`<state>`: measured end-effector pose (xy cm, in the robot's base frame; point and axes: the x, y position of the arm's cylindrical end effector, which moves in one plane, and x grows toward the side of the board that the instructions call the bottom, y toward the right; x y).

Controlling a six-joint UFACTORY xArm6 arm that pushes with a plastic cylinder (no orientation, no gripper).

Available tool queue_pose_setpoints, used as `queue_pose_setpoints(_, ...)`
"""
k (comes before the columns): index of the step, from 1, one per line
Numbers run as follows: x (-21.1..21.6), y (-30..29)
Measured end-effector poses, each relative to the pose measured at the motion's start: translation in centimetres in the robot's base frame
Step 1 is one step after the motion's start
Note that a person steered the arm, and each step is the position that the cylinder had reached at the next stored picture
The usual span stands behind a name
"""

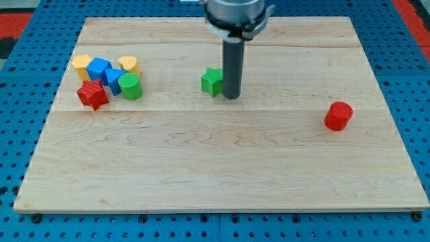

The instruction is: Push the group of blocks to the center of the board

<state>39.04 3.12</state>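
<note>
A group of blocks sits at the view's left: a yellow block (81, 64), a blue block (99, 68), a second blue block (113, 79), a yellow heart-shaped block (129, 65), a green cylinder (130, 87) and a red star-shaped block (92, 95). They touch or nearly touch each other. A green star-shaped block (211, 81) lies near the board's top middle. My tip (232, 96) stands right beside it, on its right side, touching or almost touching it. A red cylinder (338, 115) stands alone at the view's right.
The wooden board (222, 168) lies on a blue perforated table (13, 134). The arm's body (238, 15) hangs over the board's top edge above the rod.
</note>
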Motion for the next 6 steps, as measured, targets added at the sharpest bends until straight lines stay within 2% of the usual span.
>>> queue_pose_setpoints(1,-2.6,-2.8)
queue_pose_setpoints(2,-3.0,-9.9)
queue_pose_setpoints(3,-2.1,-9.2)
queue_pose_setpoints(4,-0.3,-1.9)
queue_pose_setpoints(5,-1.3,-0.3)
queue_pose_setpoints(6,-4.7,-4.4)
